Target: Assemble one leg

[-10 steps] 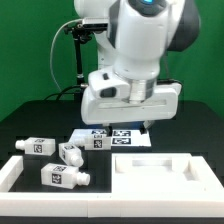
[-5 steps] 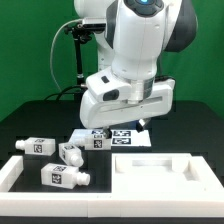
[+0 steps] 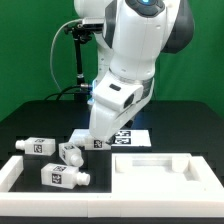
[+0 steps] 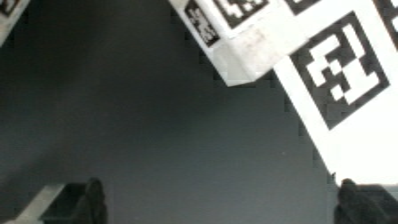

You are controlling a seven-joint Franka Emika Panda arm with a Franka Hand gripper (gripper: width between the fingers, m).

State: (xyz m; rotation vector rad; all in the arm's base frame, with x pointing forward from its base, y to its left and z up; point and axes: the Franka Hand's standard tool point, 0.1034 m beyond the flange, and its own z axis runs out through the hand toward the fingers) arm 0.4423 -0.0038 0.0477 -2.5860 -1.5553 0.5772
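Exterior view evidence places the task near its start. The first leg (image 3: 38, 146), the second leg (image 3: 70, 153) and the third leg (image 3: 64, 177) are seen lying loose on the desk (image 3: 185, 128), to the exterior view's left of the pincer, and none is joined to anything. No leg is held: in the wrist view the pincer (image 4: 217, 200) is shown spread wide, its dark fingertips (image 4: 71, 203) set far apart with only bare desk between them. Grasping, carrying, seating and screwing in a leg are therefore all judged to be left to do. Just beyond the pincer, off its centre line, a tagged white block (image 4: 228, 30) is seen beside the marker board (image 4: 347, 75); whether the two touch cannot be told, nor whether the block is a fourth leg. Open dark desk is offered directly beneath and between the fingers, so a descent there is judged unobstructed, though the block's corner and the marker board's edge lie close on one side. Toward the legs the room is narrowed: the second leg is near the block, and a raised white border (image 3: 14, 168) runs round the group. On the pincer's other side a white rimmed panel (image 3: 160, 157) is seen, its rim a further edge to be cleared.
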